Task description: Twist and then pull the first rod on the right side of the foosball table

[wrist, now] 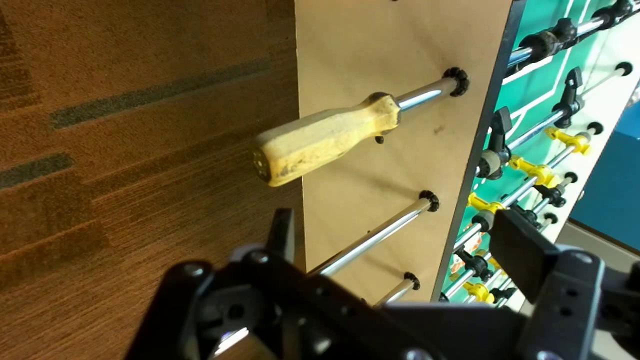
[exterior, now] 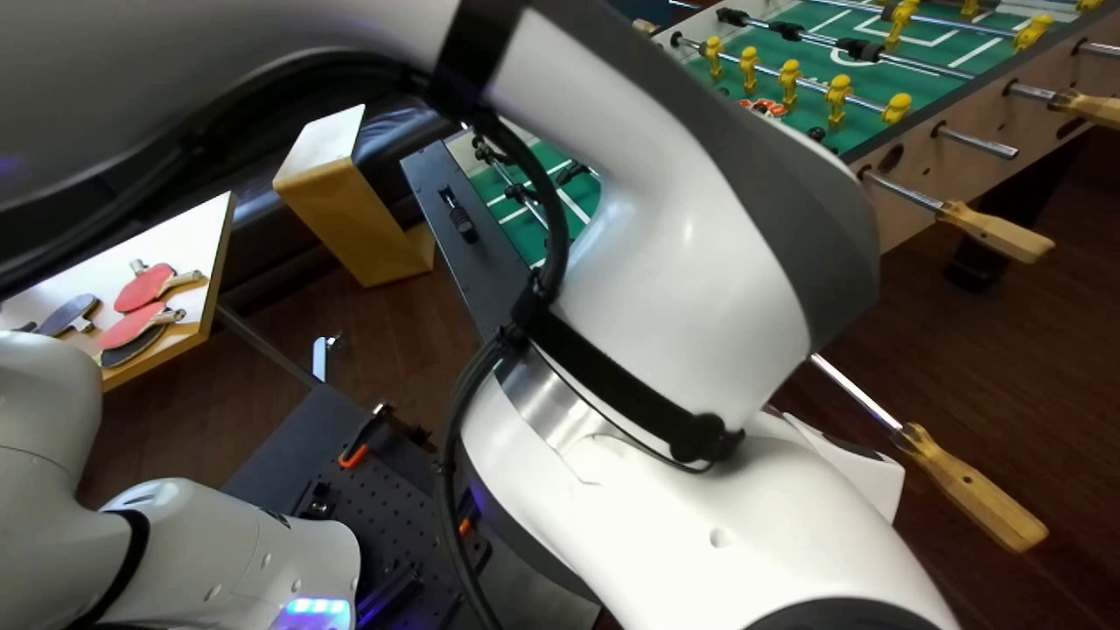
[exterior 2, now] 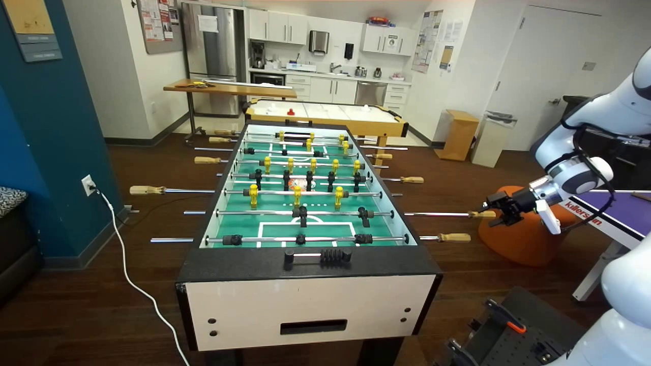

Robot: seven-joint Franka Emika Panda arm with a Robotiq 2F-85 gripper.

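Standing spread, the gripper's point(wrist: 400, 235) jaws have the first rod point(wrist: 345, 130) outside them, apart and to one side. Exact clearance is hard to judge.

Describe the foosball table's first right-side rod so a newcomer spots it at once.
In an exterior view, find the foosball table, end-on to the camera. On the picture's right, take its nearest rod, tipped with a tan handle. Unlike the next rod, it shows just a short stretch of metal before the handle.
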